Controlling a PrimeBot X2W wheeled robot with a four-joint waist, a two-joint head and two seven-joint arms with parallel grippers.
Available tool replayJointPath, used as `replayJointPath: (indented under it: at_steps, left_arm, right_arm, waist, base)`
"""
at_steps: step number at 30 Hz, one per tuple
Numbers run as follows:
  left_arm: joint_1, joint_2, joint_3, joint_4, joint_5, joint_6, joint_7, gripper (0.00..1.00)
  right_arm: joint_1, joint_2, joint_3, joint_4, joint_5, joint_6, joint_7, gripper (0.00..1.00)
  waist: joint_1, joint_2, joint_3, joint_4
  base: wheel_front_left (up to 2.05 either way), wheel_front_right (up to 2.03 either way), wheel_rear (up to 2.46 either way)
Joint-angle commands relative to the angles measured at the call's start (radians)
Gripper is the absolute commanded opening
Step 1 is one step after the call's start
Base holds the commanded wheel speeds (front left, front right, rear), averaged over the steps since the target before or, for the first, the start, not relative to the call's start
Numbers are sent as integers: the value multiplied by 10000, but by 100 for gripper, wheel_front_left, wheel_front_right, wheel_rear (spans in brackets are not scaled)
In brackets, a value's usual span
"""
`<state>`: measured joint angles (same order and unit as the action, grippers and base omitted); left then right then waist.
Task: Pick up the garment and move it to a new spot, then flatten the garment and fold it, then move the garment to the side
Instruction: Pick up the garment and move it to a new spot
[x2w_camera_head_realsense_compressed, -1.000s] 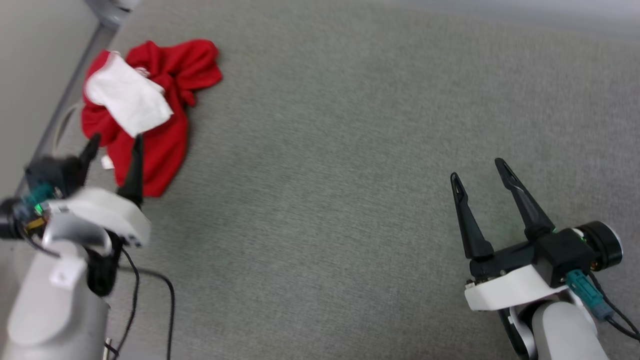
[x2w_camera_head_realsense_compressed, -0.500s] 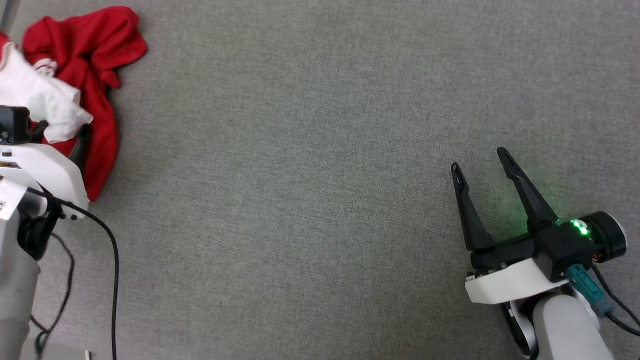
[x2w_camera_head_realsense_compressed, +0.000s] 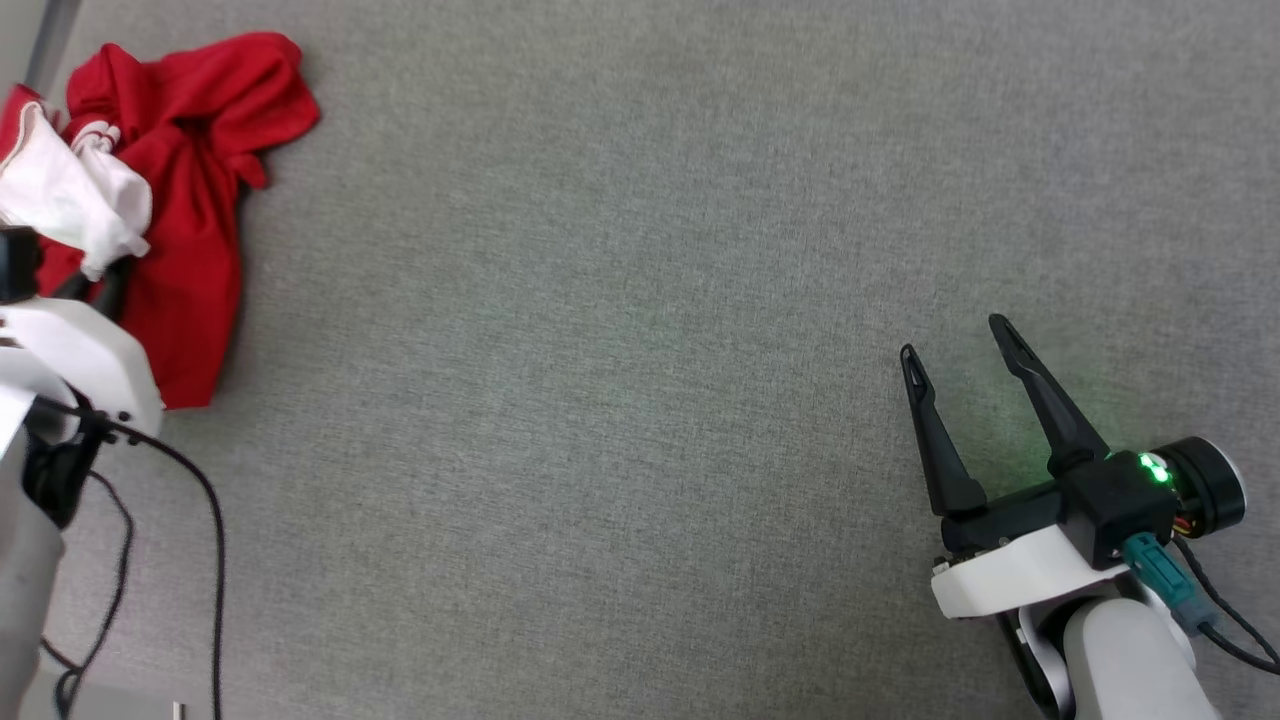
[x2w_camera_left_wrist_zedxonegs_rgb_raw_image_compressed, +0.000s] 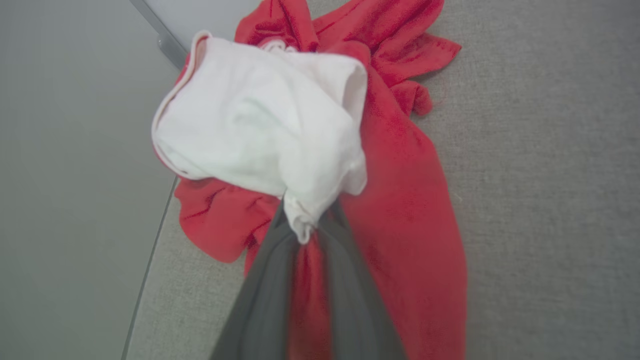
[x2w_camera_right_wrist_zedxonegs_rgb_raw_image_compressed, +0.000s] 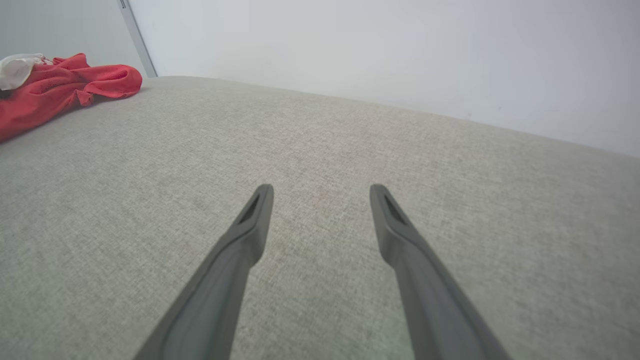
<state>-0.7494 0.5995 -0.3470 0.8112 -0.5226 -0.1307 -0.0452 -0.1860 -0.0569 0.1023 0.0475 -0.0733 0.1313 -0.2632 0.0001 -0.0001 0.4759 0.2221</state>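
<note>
A grey woven surface (x2w_camera_head_realsense_compressed: 640, 300) met a pale wall (x2w_camera_right_wrist_zedxonegs_rgb_raw_image_compressed: 350, 50). The crumpled red-and-white garment (x2w_camera_head_realsense_compressed: 190, 200) lay at its far left edge, its white sleeve (x2w_camera_left_wrist_zedxonegs_rgb_raw_image_compressed: 260, 125) pinched between the left gripper's (x2w_camera_left_wrist_zedxonegs_rgb_raw_image_compressed: 305, 235) closed fingers. The right gripper (x2w_camera_head_realsense_compressed: 953, 337) hovered wide, well apart.

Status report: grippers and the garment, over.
Copy: left gripper shut on garment, pinching white sleeve; right gripper open, empty; garment crumpled near the grey surface's left edge; nothing blocking.
</note>
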Motion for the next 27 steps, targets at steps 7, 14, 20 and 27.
replayJointPath:
  at_steps: [7,14,20,27]
  left_arm:
    - [-144,604,60,-332,509,203,-1778,0]
    - [-3,1095,64,-2182,1172,498,-2166,0]
    - [128,1128,-341,-3887,1555,441,-2088,0]
    - [347,537,-1131,-5280,1727,461,-1366,0]
  right_arm:
    - [206,55,8,364,241,-10,-24,100]
    - [388,75,-182,498,657,-10,-24,100]
    - [470,76,-460,518,937,-10,-24,100]
    - [548,79,-737,496,1135,-10,-24,100]
  waist:
    - [-1,1,-1338,-20]
    - [-1,1,-2344,-239]
    - [-1,1,-2947,-674]
    - [-1,1,-3336,-1488]
  base:
    - [0,0,0]
    - [0,0,0]
    - [0,0,0]
    - [0,0,0]
